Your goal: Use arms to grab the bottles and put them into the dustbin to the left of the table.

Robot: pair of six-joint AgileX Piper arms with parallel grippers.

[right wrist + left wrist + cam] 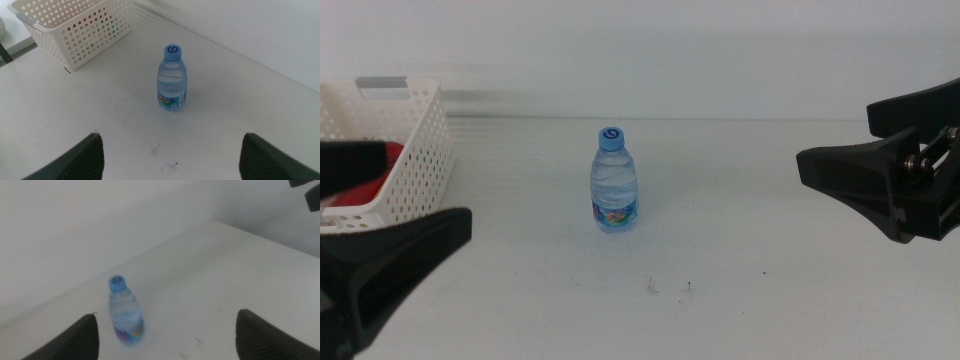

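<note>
Much of both arms is cut off. In the middle view the left tool [360, 240] shows only as two blurred dark jaws at the near left corner, the upper one crossing in front of the white perforated plastic basket [415, 150], which is itself cropped by the left edge. Something red [370, 180] lies inside that basket, half hidden by its wall and by the jaw; what it is cannot be made out. The right tool [880, 150] enters from the right edge, most of its body out of view. The left wrist view is soft and blurred, so label detail there is lost.

The small clear plastic water bottle with a blue cap [614, 181] stands upright near the middle of the plain white worktop [750, 220], touching neither tool. It is to the right of and farther back than the left tool, and well to the left of the right tool, with bare worktop between it and each. The basket sits at the far left, apart from the bottle.

Both tools are spread wide and hold nothing: in each wrist view the two jaws stand far apart at the sides, the bottle [126, 314] [172, 80] lying ahead of the gap.

The bottle has a ribbed, rounded body, a colourful label band low down, and a ring mark on its cap. A few tiny dark specks [652, 288] dot the worktop nearer than the bottle.
</note>
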